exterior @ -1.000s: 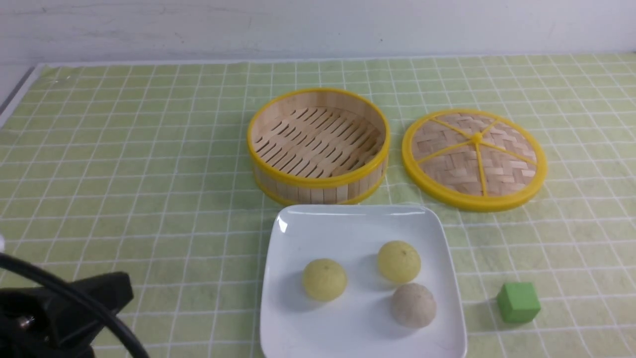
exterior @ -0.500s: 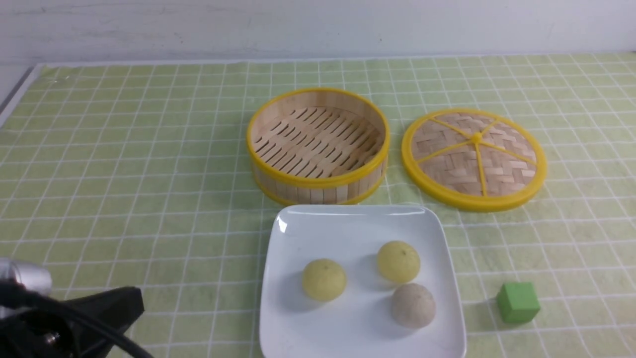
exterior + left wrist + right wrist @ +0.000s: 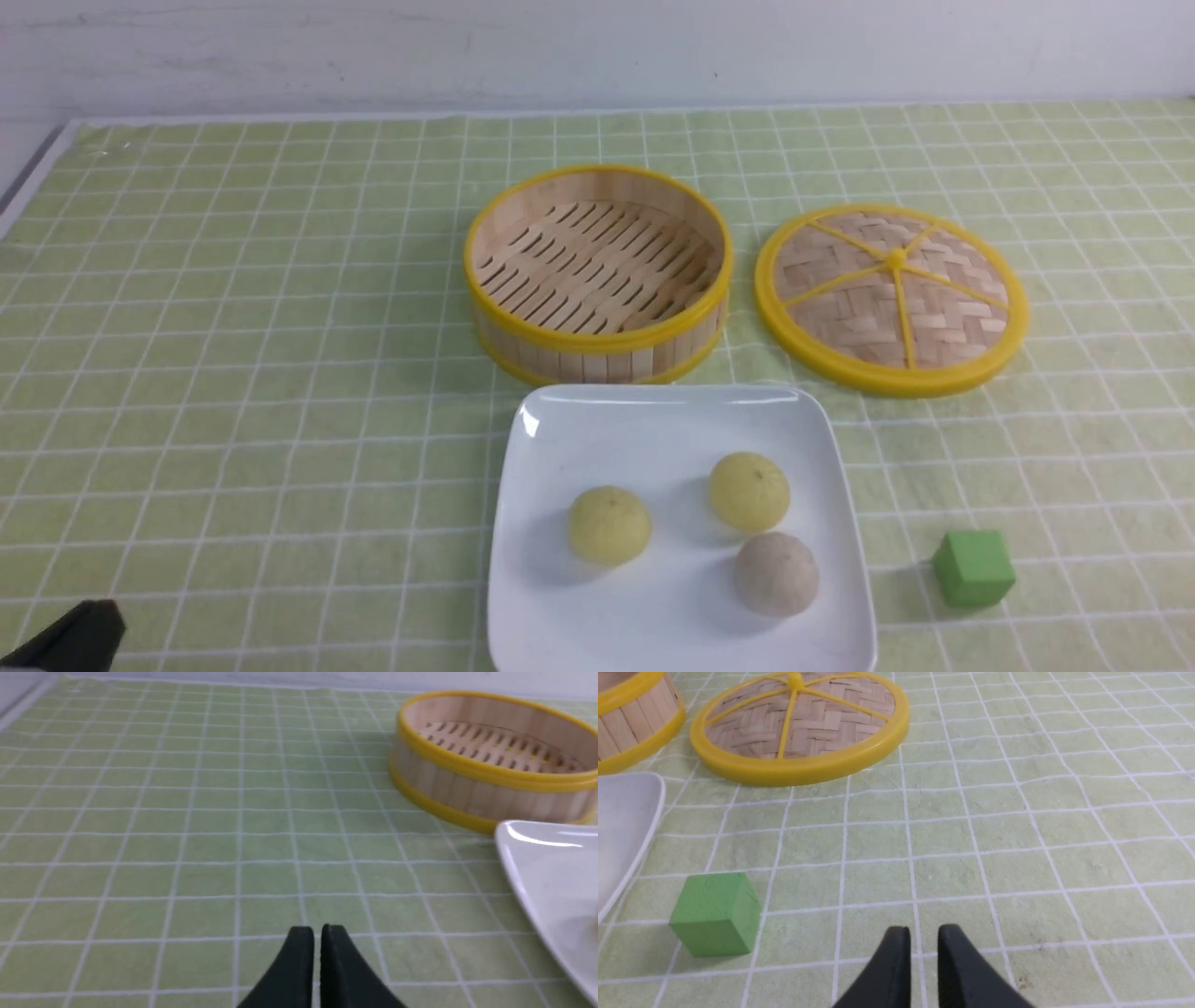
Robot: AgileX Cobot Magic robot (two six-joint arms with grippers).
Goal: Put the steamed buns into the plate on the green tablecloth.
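Two pale-yellow steamed buns (image 3: 610, 524) (image 3: 749, 491) lie apart from each other in the white square plate (image 3: 653, 425) on the green tablecloth (image 3: 233, 327). Both grippers are away from them. In the left wrist view my left gripper (image 3: 317, 931) hovers low over bare cloth left of the plate (image 3: 551, 868), its fingers almost touching and holding nothing. In the front view only a black tip of the left arm (image 3: 75, 637) shows at the bottom left corner. My right gripper (image 3: 923, 931) is over bare cloth right of the plate, its fingers slightly parted and empty.
A grey-beige speckled ball (image 3: 777, 573) shares the plate with the buns. Behind the plate stands an empty yellow-rimmed bamboo basket (image 3: 597, 359), its woven lid (image 3: 892, 297) flat to its right. A small green cube (image 3: 974, 567) sits right of the plate, near the right gripper (image 3: 714, 913).
The left arm has drawn back towards the bottom left of the front view until only a tip remains. The buns, ball and plate have not moved.
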